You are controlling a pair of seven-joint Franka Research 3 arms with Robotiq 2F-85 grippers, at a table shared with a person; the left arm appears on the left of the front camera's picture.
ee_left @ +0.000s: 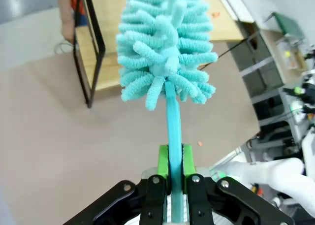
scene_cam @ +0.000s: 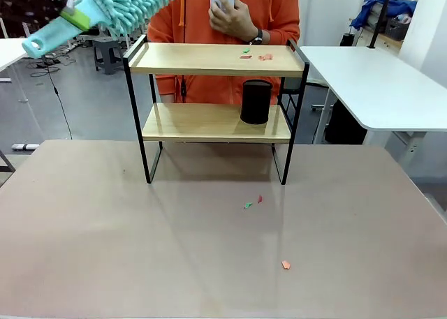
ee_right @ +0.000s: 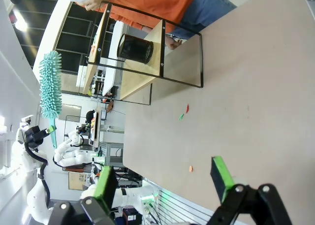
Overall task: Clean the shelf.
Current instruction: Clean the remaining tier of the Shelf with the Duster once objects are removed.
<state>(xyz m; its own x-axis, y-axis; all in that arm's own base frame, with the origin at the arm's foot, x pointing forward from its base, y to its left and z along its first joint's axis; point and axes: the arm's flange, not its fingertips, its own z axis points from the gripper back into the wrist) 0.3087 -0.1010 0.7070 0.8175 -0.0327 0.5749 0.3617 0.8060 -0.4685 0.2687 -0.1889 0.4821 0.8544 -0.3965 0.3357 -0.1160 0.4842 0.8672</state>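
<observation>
Table (scene_cam: pixel 209 256): is carrying the shelf toward its far side, with open brown top lying in front of it.
Person (scene_cam: pixel 279 12): is standing just behind the shelf in an orange top, one hand raised at the chest.
Shelf (scene_cam: pixel 160 58): is standing upright on four thin black legs; seen from the left wrist (ee_left: pixel 98 62), it is lying beyond and below the duster head.
Shelf handling: it is looking light and stiff, with smooth boards. A hard sideways push is likely going to slide or rock it, so I am judging that only light strokes along the boards are wanted.
Duster (scene_cam: pixel 129 8): is hanging in the air above and left of the shelf's top-left corner, clear of the wood. Its shaggy teal head (ee_left: pixel 165 48) is looking soft and yielding, while its slim handle is looking rigid.
Black cylinder (scene_cam: pixel 255 101): is sitting on the lower board toward the right, blocking part of it.
Left claw (ee_left: pixel 174 162): is pinching the duster's handle between its green pads, high on the handle, which is seeming the right hold.
Right claw (ee_right: pixel 165 178): is spread wide and empty above the table, well apart from the shelf.
Scraps on top board (scene_cam: pixel 255 54): are lying near its right end, looking light enough to brush away.
Scraps on table (scene_cam: pixel 253 202): are lying in front of the shelf.
</observation>
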